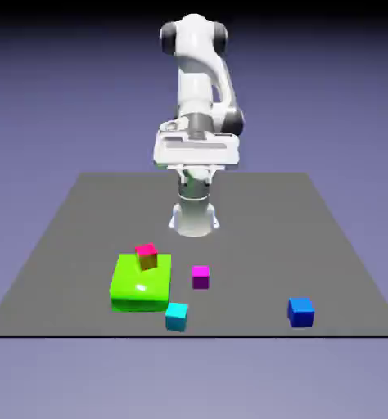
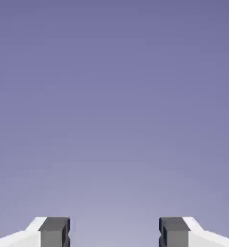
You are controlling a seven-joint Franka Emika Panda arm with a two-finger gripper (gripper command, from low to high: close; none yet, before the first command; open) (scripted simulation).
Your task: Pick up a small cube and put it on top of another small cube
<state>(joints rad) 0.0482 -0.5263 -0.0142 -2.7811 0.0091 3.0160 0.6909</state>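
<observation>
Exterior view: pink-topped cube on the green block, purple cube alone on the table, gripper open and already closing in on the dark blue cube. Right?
One thing off: the gripper isn't closing in on the dark blue cube; the exterior view shows it high above the table's far part, well away. The rest holds.

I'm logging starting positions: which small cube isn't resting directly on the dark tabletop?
The pink-topped cube: it alone sits on the green block.
</observation>
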